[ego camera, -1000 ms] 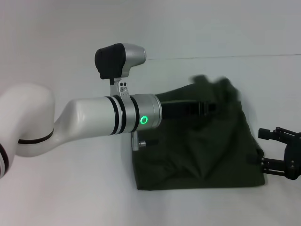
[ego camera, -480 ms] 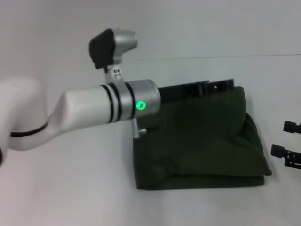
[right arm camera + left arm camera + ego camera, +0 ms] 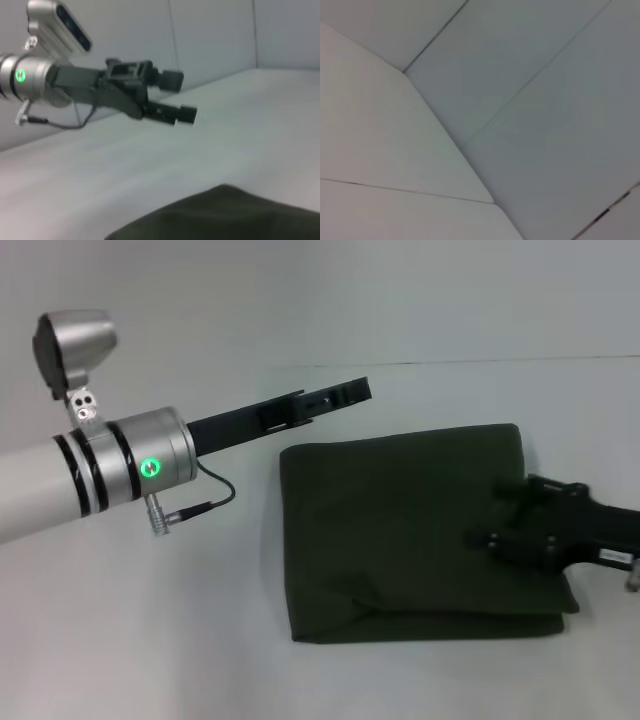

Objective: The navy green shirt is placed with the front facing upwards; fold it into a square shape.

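A plain pale counter (image 3: 150,640) runs back to a bare wall, with nothing on it but the cloth and the two arms. The navy green shirt (image 3: 400,530) lies at about four o'clock from the middle of the head view, now a compact, nearly square packet with its plain green side up and a doubled edge along the near side.

A second ago the left gripper (image 3: 345,395) was over the shirt's far edge, carrying cloth across; half a second ago the fold had dropped flat. Now that gripper has pulled up and away toward ten o'clock, clear of the fabric and hanging above bare counter. In the right wrist view its jaws stand parted with nothing between them (image 3: 180,97).

The right gripper (image 3: 505,525), which had sat off the three o'clock edge, has come in over the packet's right-hand part and looks to be low over the cloth or pressing it. Its jaws are open.

My reading: the last fold is laid, and what remains is smoothing or squaring the right edge, which bulges slightly at the near corner.
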`<action>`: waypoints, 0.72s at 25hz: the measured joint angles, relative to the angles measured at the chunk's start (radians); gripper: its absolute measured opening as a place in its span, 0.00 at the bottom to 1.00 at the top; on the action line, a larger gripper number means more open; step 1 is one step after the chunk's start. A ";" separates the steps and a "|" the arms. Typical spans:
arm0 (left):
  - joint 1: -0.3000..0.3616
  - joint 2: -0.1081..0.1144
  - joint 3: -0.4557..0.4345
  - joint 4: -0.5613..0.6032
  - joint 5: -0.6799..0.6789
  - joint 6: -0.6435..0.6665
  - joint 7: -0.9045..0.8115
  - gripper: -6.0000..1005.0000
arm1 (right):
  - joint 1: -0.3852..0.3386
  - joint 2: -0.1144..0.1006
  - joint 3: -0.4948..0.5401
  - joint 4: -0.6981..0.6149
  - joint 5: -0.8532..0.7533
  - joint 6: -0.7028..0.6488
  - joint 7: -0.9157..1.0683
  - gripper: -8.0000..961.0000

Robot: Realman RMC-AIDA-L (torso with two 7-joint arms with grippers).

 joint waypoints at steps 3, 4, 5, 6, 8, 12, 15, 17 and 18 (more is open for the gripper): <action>0.014 -0.004 -0.028 0.000 0.016 0.023 0.023 0.89 | 0.017 0.002 -0.053 0.037 0.002 0.065 -0.002 0.92; 0.017 -0.004 -0.028 -0.001 0.016 0.024 0.029 0.89 | 0.020 0.002 -0.068 0.046 0.002 0.081 -0.002 0.92; 0.019 -0.005 -0.029 -0.001 0.016 0.025 0.036 0.89 | 0.023 0.002 -0.088 0.057 0.002 0.104 -0.001 0.92; 0.020 -0.006 -0.029 -0.002 0.016 0.025 0.040 0.89 | 0.024 0.002 -0.106 0.066 0.000 0.122 0.000 0.92; 0.021 -0.007 -0.029 -0.004 0.016 0.025 0.045 0.89 | 0.020 0.001 -0.129 0.073 0.000 0.144 0.007 0.92; 0.024 -0.007 -0.031 -0.004 0.017 0.023 0.047 0.89 | -0.004 -0.002 -0.133 0.073 0.000 0.161 0.025 0.92; 0.024 -0.008 -0.033 -0.002 0.017 0.019 0.047 0.88 | -0.030 -0.003 -0.129 0.067 -0.001 0.185 0.036 0.92; 0.024 -0.009 -0.033 -0.001 0.017 0.019 0.047 0.88 | -0.044 -0.003 -0.127 0.066 0.000 0.198 0.037 0.92; 0.024 -0.009 -0.033 -0.001 0.017 0.018 0.048 0.88 | -0.052 -0.003 -0.125 0.065 0.001 0.205 0.038 0.92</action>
